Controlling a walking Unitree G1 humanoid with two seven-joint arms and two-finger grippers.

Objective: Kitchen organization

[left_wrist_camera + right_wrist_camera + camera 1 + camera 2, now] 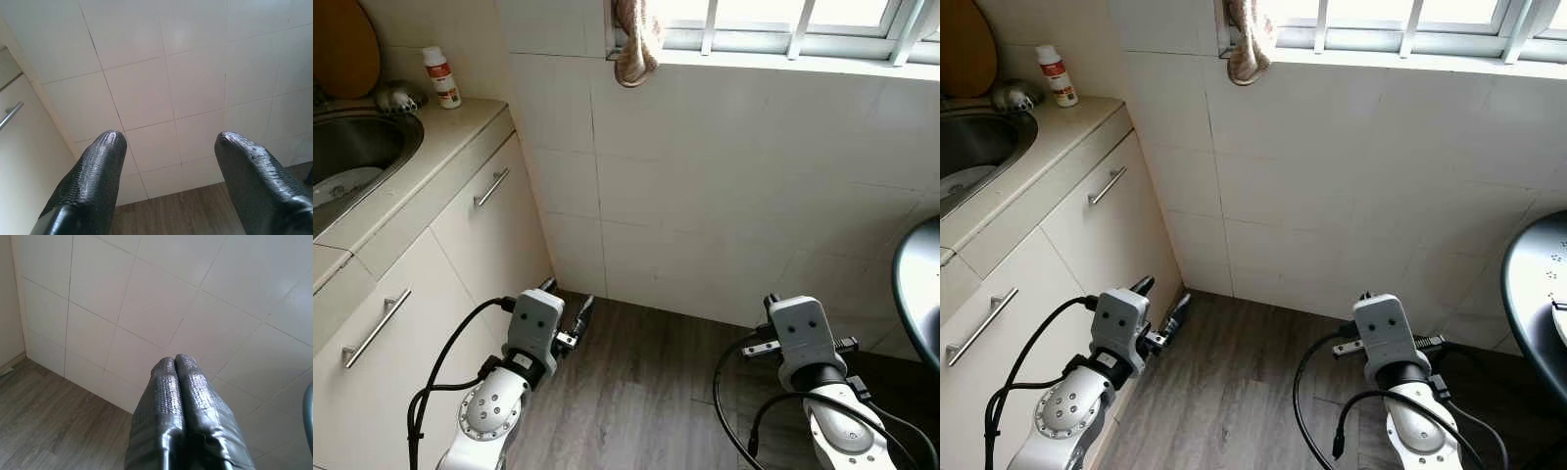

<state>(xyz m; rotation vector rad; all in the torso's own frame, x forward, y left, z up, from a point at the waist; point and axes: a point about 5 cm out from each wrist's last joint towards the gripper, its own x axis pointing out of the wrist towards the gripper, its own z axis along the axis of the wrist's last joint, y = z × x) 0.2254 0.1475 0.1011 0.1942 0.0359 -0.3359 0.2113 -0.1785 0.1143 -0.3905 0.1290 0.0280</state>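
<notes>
The task names no single item, so the likeliest candidate is the small white bottle (pixel 441 76) with a red label, standing upright on the desk (pixel 460 127) at the far corner, just beside the sink (pixel 352 147) rim and near a metal strainer-like piece (pixel 399 96). It looks like light plastic, stiff enough to squeeze gently, with a smooth and probably slippery body; my guess is that a hold across the middle of the body, below the cap, would be safest, since it is narrow and could tip easily. Inside the sink lies something pale, perhaps a plate, which would be fragile, but it is too cut off to tell.

Relative to the sink, both arms hang low over the wooden floor (pixel 636 392), well below the desk top. The left end effector (pixel 566 311) has its fingers spread wide and empty, close to the cabinet front under the sink and pointing at the tiled wall. The right end effector (pixel 175 382) has its fingers pressed together, holding nothing, farther from the sink and near a dark round table (pixel 1538 294). The bottle stands well apart from both, above and beyond the left one.
</notes>
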